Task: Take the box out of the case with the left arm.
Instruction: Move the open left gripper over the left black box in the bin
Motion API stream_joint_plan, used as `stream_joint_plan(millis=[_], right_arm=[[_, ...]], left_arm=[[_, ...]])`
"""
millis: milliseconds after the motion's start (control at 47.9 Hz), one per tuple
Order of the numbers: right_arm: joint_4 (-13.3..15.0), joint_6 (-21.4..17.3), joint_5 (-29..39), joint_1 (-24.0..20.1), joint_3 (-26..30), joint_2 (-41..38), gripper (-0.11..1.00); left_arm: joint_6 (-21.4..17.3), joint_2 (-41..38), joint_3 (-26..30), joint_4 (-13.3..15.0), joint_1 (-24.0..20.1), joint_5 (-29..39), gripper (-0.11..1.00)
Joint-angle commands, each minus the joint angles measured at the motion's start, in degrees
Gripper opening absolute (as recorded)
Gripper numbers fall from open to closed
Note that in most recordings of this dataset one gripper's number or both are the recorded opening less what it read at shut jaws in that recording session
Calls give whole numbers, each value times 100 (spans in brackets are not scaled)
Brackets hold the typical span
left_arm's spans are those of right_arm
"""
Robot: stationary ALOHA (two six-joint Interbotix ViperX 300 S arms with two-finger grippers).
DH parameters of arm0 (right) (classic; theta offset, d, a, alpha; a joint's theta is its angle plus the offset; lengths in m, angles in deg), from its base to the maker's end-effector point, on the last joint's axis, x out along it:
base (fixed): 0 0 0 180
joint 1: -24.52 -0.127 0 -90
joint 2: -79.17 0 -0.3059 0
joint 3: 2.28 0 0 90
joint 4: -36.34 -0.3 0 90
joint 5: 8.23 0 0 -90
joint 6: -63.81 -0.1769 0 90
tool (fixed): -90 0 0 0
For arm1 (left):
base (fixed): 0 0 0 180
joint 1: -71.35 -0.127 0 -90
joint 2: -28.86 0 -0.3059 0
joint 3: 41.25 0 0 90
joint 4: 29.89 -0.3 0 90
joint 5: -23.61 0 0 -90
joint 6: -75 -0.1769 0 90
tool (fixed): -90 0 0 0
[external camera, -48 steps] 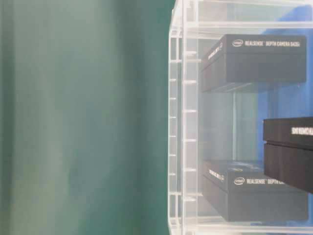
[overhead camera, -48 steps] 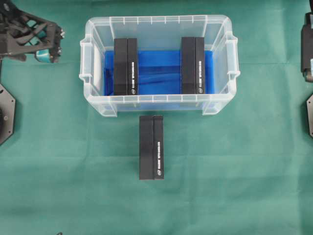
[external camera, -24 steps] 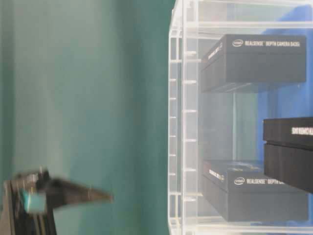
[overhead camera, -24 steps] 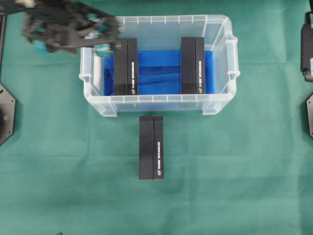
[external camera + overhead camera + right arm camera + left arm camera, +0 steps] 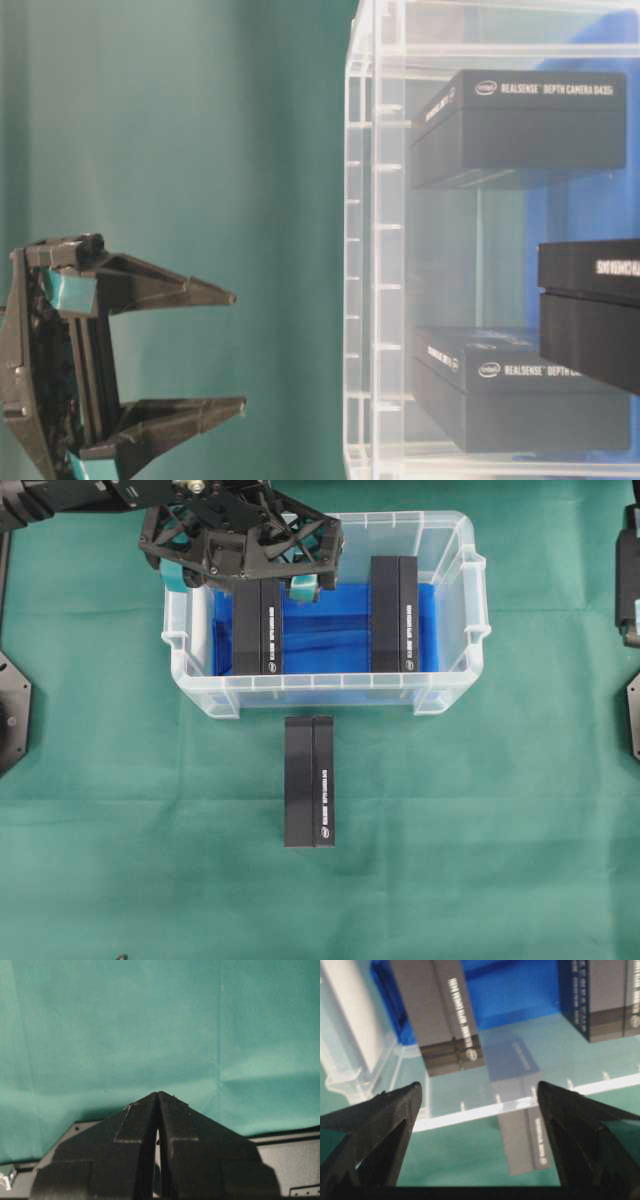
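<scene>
The clear case (image 5: 400, 518) with a blue floor holds two black boxes lying lengthwise, the left box (image 5: 257, 630) and the right box (image 5: 394, 615). My left gripper (image 5: 240, 580) hovers open over the far end of the left box, teal pads (image 5: 303, 588) on either side of it, touching nothing. In the left wrist view the wide-apart fingers (image 5: 395, 1110) frame the case's front wall (image 5: 470, 1115), with the left box (image 5: 437, 1010) beyond them. The table-level view shows the gripper (image 5: 230, 350) well above the case rim. My right gripper (image 5: 157, 1094) is shut and empty over the cloth.
A third black box (image 5: 309, 780) lies on the green cloth just in front of the case. The right arm (image 5: 630, 570) rests at the right edge. Black arm bases (image 5: 12, 710) sit at both side edges.
The left gripper has swung right from beside the case to above its back left part, over the left box, staying open. Boxes, case and right arm have not moved.
</scene>
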Motion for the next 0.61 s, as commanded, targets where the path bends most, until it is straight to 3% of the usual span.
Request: stream_joint_plan(millis=[0,585], right_arm=[[9,-9,-26,9,88,18,1],[9,-9,-35,9,88,0,1]], left_arm=[[0,105,141,-9,9,97,90],[0,158,0,0,9,114,90]])
